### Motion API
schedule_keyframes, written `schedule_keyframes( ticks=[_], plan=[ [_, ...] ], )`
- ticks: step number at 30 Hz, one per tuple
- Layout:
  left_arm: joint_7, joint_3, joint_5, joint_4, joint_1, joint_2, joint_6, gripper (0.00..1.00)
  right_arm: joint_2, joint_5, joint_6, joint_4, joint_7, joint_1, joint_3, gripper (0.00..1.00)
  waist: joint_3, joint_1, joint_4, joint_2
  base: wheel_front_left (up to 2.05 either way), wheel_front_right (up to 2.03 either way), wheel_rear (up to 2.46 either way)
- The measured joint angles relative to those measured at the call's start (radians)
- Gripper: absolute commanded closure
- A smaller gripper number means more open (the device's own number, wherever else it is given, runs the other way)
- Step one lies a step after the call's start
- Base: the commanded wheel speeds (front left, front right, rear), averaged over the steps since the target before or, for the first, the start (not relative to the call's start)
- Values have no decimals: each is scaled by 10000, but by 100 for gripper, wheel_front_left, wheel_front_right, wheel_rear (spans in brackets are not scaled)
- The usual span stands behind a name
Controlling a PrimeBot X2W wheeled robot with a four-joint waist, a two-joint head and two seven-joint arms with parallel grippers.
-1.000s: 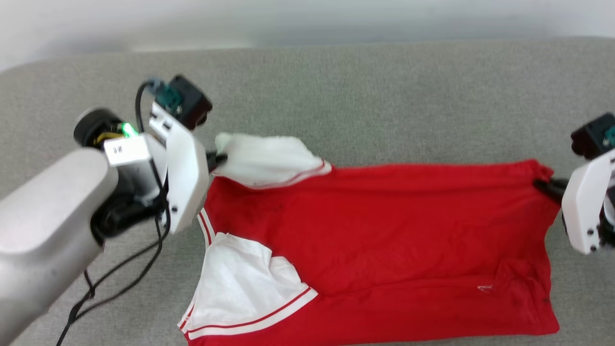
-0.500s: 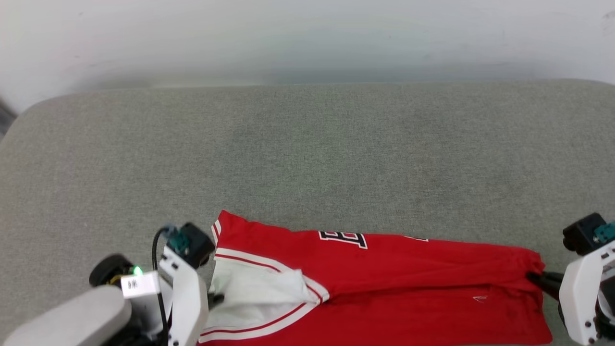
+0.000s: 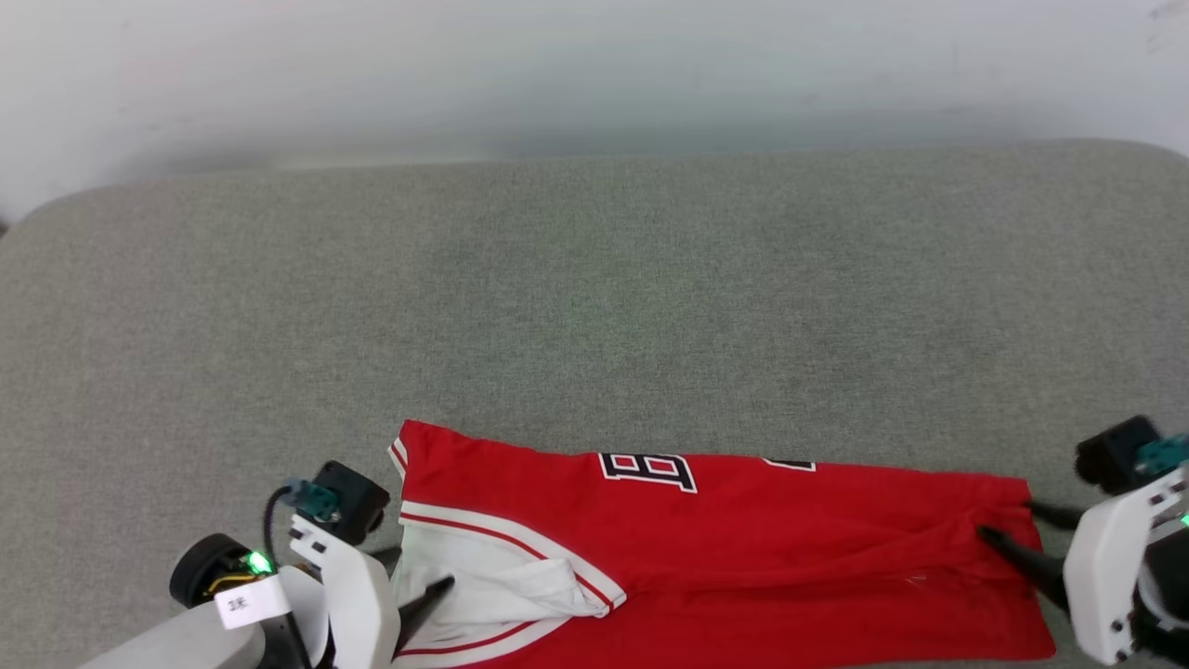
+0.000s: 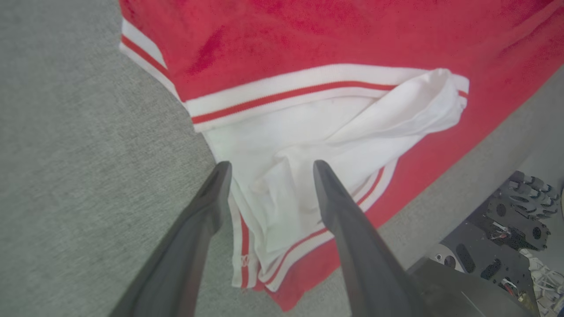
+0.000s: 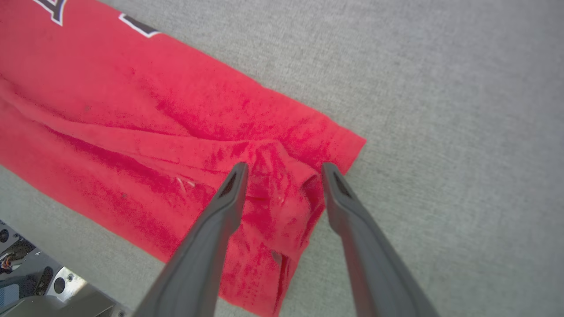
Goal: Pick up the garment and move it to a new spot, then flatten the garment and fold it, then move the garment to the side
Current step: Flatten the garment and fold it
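Plainly, the left gripper (image 4: 269,169) has its two fingers spread apart with nothing clamped. Between their tips lies the rumpled white sleeve (image 4: 352,127) of the garment (image 4: 308,39). One tip sits at the sleeve's edge where it meets the grey cushion (image 4: 66,154), the other over the white cloth; whether either tip touches cannot be told. Just beyond the tips a white band of trim (image 4: 286,94) with a red stripe crosses, and past it lies red cloth. Off to one side of the fingers, past the cushion's edge, dark parts of the base (image 4: 506,229) show.

The right gripper (image 5: 284,169) is likewise spread wide and grips nothing. Between its fingers is a bunched red corner of the garment (image 5: 110,110), with bare cushion (image 5: 440,110) beyond the tips and beside one finger. Away from the other finger the red cloth runs on, reaching a black-and-white number (image 5: 136,24) far from the tips.

From the head, the left gripper (image 3: 413,574) points in at the sleeve (image 3: 502,581) end and the right gripper (image 3: 1011,520) at the opposite end. The garment (image 3: 743,539) lies between them as a long folded strip on the near part of the cushion (image 3: 594,307). The number (image 3: 647,469) sits along the strip's far edge. Beyond the cushion is a pale wall (image 3: 594,74).
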Motion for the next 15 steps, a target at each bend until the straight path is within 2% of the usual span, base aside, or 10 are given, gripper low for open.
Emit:
schedule_keyframes(
  ticks=[7, 12, 15],
  plan=[
    [-2291, 828, 671, -431, 454, 293, 1256, 0, -500, 205, -2, -637, -903, 192, -1363, 0, -311, 0, 16, 0, 0, 0, 0],
    [-4132, 1430, 1014, -445, 833, 19, 2119, 0, -451, 73, -2, -483, -1570, 575, -2479, 0, -327, 1, 137, 0, 0, 0, 0],
    [-4861, 1626, 1277, -280, 1065, -259, 2581, 0, -92, 35, -2, -180, -1751, 946, -2995, 0, -303, 1, 219, 0, 0, 0, 0]
  ],
)
